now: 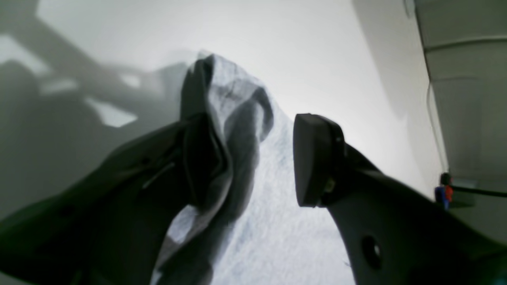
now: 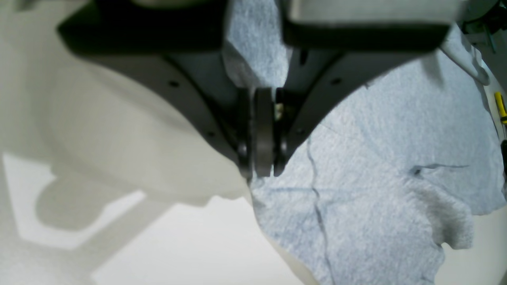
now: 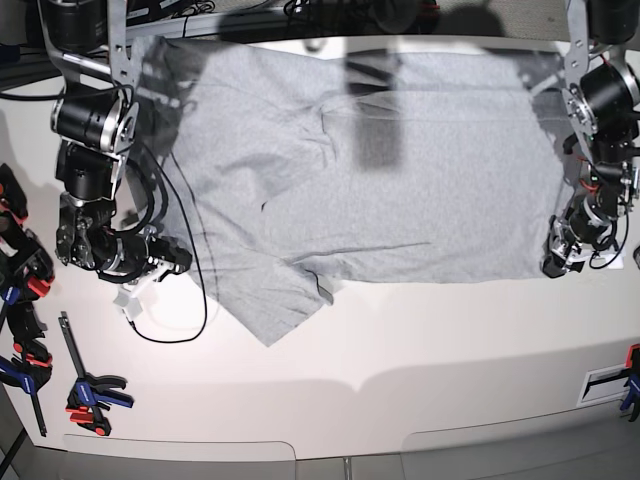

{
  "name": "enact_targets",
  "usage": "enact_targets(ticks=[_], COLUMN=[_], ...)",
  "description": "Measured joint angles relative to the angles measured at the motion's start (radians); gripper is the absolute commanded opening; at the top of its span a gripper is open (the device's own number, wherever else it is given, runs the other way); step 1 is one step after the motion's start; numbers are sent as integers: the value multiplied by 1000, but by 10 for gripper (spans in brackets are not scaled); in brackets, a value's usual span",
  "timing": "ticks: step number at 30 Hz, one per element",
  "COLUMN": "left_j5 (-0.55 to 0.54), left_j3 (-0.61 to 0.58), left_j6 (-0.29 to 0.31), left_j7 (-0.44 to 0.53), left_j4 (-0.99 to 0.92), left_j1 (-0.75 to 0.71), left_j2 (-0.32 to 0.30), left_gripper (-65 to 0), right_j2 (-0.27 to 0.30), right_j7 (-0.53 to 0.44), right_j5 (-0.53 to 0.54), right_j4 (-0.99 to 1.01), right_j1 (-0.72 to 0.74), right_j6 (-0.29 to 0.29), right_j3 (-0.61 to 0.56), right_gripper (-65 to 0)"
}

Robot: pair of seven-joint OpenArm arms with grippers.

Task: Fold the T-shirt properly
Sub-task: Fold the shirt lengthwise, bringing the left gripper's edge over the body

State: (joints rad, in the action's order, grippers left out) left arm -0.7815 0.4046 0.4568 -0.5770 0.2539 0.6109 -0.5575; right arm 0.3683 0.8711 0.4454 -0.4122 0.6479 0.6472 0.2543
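The light grey T-shirt [image 3: 370, 180] lies spread on the white table [image 3: 400, 390], plain side up, with one sleeve pointing toward the front edge. My left gripper [image 3: 557, 262] is at the shirt's lower corner on the base view's right. Its wrist view shows that gripper [image 1: 257, 158] open, with a fold of the shirt [image 1: 277, 221] still draped over one finger [image 1: 198, 158]. My right gripper [image 3: 178, 263] sits at the shirt's opposite edge. In its wrist view the gripper [image 2: 259, 158] is shut, its tips pinching the border of the cloth [image 2: 376, 178].
Several red, blue and black clamps [image 3: 88, 392] lie along the table's left side, and another clamp [image 3: 630, 385] sits at the far right. A thin black cable [image 3: 170, 335] loops beside the right arm. The table's front edge runs along the bottom.
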Motion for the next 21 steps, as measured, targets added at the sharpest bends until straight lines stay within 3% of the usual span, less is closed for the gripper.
enact_targets(ticks=[3,6,12,15,18,21], left_j5=[1,10,7,-58,-162,-185], left_j3=[-1,-1,-1,-1,-3,-3], left_j6=[-1,-4,1,121,179,189], left_j7=[-6,-6,9,-24,-80,-102], left_j4=[0,-2,-3,-4,-3,-3], left_j1=[8,7,7,5,7,7], left_j2=[0,-2,-5,-19,-49,-81], left_gripper=[-449,-650,-650,-650,-650,-650], right_j2=[0,0,0,0,0,2], right_j7=[0,0,-2,7,37,93], right_j5=[0,0,1,38,73,117], right_j4=[0,0,0,-14,-41,-74], right_j1=[0,0,0,-6,-18,-19], right_j6=[0,0,0,1,8,27], right_j3=[0,0,0,0,2,5], right_gripper=[-650,-650,-650,-650,-650,-650])
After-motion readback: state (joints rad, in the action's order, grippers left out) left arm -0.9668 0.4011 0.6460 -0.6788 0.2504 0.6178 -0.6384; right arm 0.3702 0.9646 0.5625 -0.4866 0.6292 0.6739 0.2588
